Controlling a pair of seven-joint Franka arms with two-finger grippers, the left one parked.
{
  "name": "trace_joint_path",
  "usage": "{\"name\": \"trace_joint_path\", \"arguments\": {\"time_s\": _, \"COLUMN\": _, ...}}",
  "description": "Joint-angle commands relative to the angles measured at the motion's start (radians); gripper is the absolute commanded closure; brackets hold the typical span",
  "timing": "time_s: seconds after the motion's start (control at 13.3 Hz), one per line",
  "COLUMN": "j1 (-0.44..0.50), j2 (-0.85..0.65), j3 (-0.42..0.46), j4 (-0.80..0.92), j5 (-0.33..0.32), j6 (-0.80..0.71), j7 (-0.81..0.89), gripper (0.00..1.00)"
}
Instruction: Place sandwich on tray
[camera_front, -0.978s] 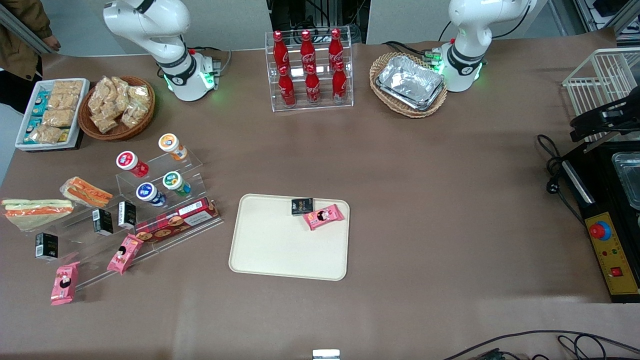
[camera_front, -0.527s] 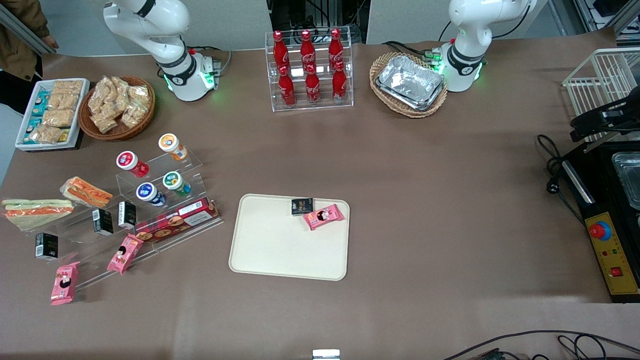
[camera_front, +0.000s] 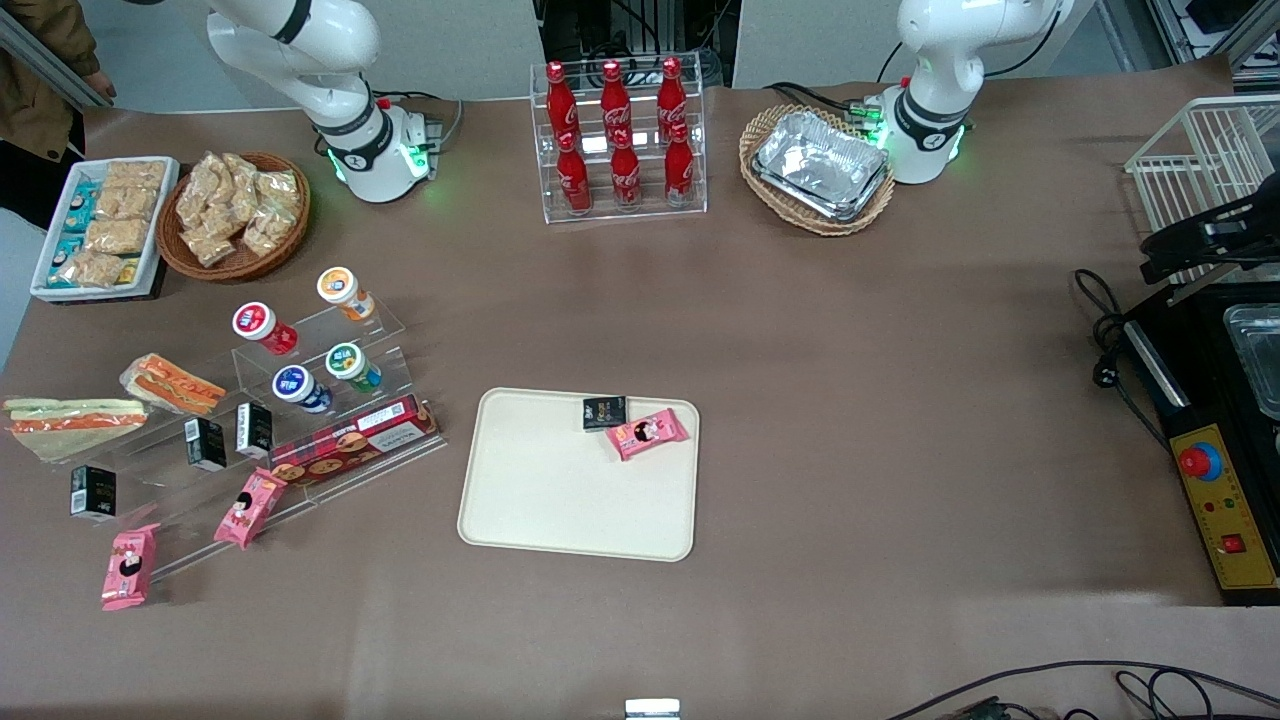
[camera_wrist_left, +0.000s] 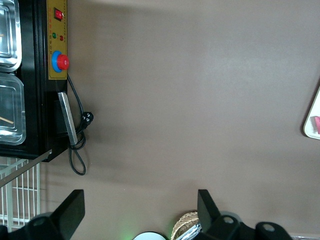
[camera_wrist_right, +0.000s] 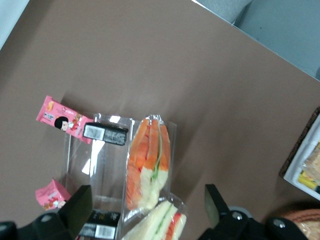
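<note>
The sandwich (camera_front: 70, 425) is a long clear-wrapped wedge lying at the working arm's end of the table, on the acrylic display steps (camera_front: 300, 400). In the right wrist view the sandwich (camera_wrist_right: 150, 165) shows orange, white and green layers. My gripper (camera_wrist_right: 147, 210) hangs open well above it, touching nothing, and is out of the front view. The cream tray (camera_front: 540, 500) lies mid-table, nearer the front camera than the bottle rack, and holds a black box (camera_front: 604, 412) and a pink packet (camera_front: 648, 432).
A stubbier sandwich (camera_front: 170, 383) lies close beside the long one. Black boxes (camera_front: 92, 492), pink packets (camera_front: 130, 565), a biscuit box (camera_front: 350, 440) and cups (camera_front: 300, 385) sit on the steps. A snack basket (camera_front: 235, 215) and a white bin (camera_front: 100, 225) stand farther from the camera.
The working arm's upper link has shifted slightly toward the frame edge in the front view. Nothing on the table has moved.
</note>
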Motion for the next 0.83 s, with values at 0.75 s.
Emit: {"name": "trace_joint_path", "arguments": {"time_s": 0.75, "j1": -0.003, "j2": 0.147, "j3": -0.005, "j4": 0.012, "j5": 0.167, "j6": 0.187, "j7": -0.044, "gripper": 0.0}}
